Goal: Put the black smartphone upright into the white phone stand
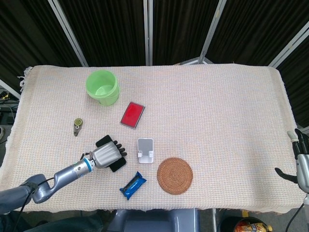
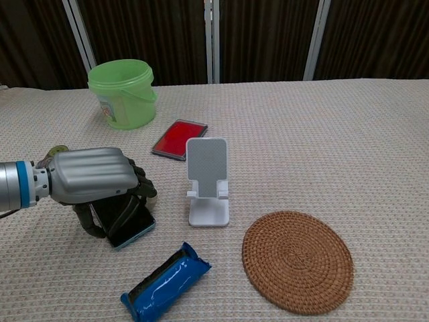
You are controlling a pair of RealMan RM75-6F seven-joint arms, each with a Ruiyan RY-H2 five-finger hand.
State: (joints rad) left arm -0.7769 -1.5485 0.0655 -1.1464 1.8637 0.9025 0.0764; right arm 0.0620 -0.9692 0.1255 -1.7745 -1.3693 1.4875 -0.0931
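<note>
The black smartphone (image 1: 102,141) (image 2: 131,225) lies flat on the cloth, mostly hidden under my left hand (image 1: 107,155) (image 2: 94,176). The hand's fingers curl down over the phone's right edge and its thumb sits at the left edge, so it grips the phone. The white phone stand (image 1: 145,150) (image 2: 208,181) stands upright and empty just right of that hand. My right hand (image 1: 301,166) shows only in the head view, at the table's far right edge, fingers apart and holding nothing.
A green bucket (image 1: 102,87) (image 2: 123,93) stands at the back left, with a red case (image 1: 132,114) (image 2: 177,139) behind the stand. A woven coaster (image 1: 175,175) (image 2: 297,260) and a blue snack bar (image 1: 133,185) (image 2: 165,281) lie in front. A small round tool (image 1: 77,126) lies left.
</note>
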